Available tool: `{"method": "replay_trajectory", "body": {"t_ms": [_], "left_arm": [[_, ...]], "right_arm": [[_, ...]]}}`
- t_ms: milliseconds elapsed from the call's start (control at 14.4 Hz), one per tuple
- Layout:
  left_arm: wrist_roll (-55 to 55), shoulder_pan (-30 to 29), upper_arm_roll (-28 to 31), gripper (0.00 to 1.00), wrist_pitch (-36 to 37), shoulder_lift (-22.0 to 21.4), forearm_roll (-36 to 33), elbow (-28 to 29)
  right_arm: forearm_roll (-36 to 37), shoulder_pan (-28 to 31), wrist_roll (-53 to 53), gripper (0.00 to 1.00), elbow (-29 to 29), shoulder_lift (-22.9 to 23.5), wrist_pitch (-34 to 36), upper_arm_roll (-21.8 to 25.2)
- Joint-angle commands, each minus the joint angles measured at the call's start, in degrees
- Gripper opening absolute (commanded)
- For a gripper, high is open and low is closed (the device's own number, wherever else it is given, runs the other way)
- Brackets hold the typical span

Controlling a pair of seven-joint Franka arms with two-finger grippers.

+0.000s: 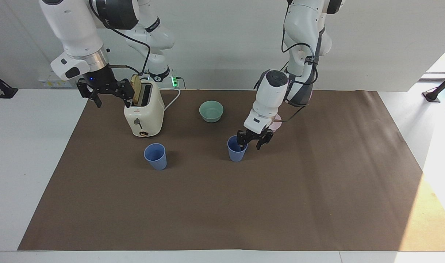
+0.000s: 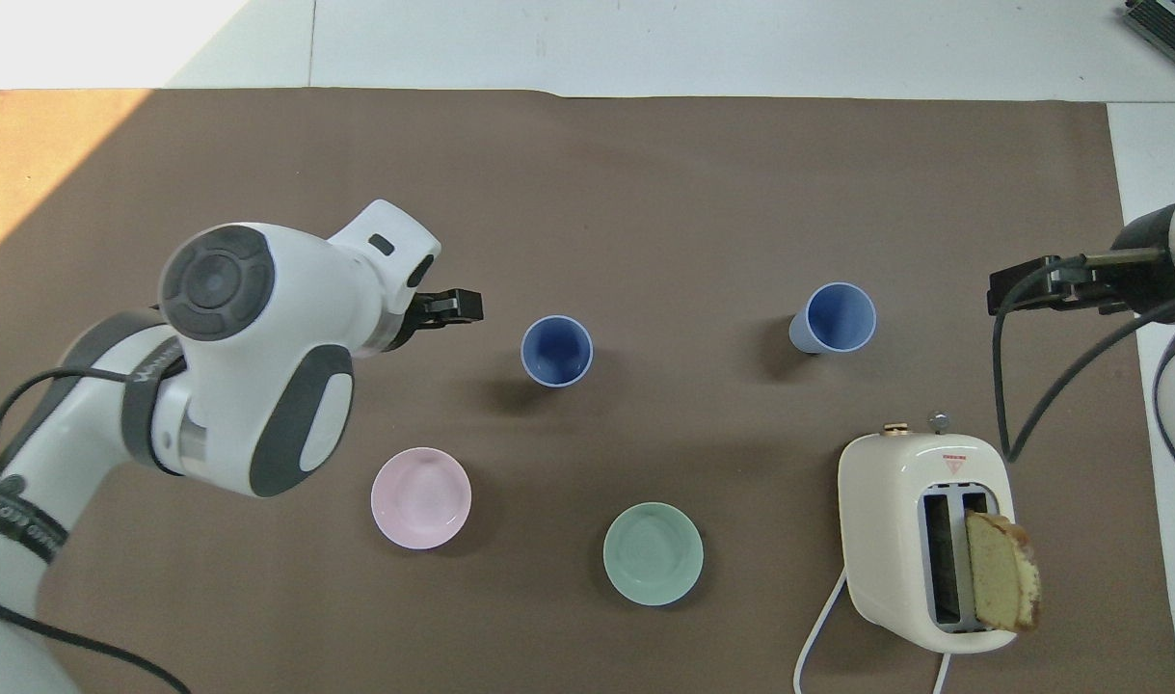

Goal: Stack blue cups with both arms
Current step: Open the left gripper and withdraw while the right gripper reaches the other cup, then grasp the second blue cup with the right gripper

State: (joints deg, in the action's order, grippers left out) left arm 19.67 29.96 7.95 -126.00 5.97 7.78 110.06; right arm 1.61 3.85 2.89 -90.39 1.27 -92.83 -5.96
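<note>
Two blue cups stand upright on the brown mat. One cup [image 1: 236, 149] is mid-table and also shows in the overhead view [image 2: 556, 350]. The other cup [image 1: 156, 156] stands toward the right arm's end, beside the toaster, and also shows in the overhead view [image 2: 835, 319]. My left gripper [image 1: 253, 141] is open and empty, just off the mid-table cup on the side toward the left arm's end; overhead, the left gripper [image 2: 452, 310] is apart from that cup. My right gripper [image 1: 106, 93] is open and empty, waiting in the air beside the toaster, and it also shows in the overhead view [image 2: 1035, 289].
A cream toaster [image 1: 144, 114] with a bread slice [image 2: 1001, 583] in one slot stands nearer to the robots than the second cup. A mint-green bowl [image 2: 653, 553] and a pink bowl [image 2: 421, 497] sit nearer to the robots than the mid-table cup.
</note>
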Motion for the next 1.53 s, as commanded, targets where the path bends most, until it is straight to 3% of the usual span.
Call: {"method": "replay_trajectory", "body": {"t_ms": [0, 279, 627, 766, 1115, 1324, 1463], "left_arm": [[-9.44, -6.56, -0.39, 1.00, 7.32, -4.82, -0.31, -0.98], [-21.93, -15.44, -0.39, 1.00, 20.41, -4.48, -0.40, -10.72], [-27.40, -20.73, -0.39, 1.00, 26.58, -4.22, -3.47, -18.11], [-28.02, -22.21, -0.13, 1.00, 28.87, -4.30, -4.35, -19.44], [-31.98, -24.77, 0.05, 1.00, 35.11, -5.00, -4.80, -22.26], [-31.89, -24.78, -0.13, 1.00, 37.05, -5.80, -4.88, -21.82], [-31.89, -24.86, -0.04, 1.00, 36.70, -5.45, -5.06, -22.08]], "right_arm": [[-0.46, 0.11, 0.09, 1.00, -4.52, -1.18, -2.87, -0.02], [-0.47, 0.02, -0.26, 1.00, -11.19, -0.84, -8.67, -0.02], [-3.98, -0.33, 0.18, 1.00, -16.39, 4.25, -17.71, -0.02], [-3.98, -0.86, 0.18, 1.00, -17.71, 6.62, -23.69, -0.02], [-3.98, -0.95, -0.26, 1.00, -19.03, 12.87, -29.93, -0.02], [-3.89, -0.95, -0.35, 1.00, -19.74, 13.23, -32.06, -0.10], [-3.89, -1.21, -0.34, 0.15, -19.74, 13.23, -31.98, -0.19]]}}
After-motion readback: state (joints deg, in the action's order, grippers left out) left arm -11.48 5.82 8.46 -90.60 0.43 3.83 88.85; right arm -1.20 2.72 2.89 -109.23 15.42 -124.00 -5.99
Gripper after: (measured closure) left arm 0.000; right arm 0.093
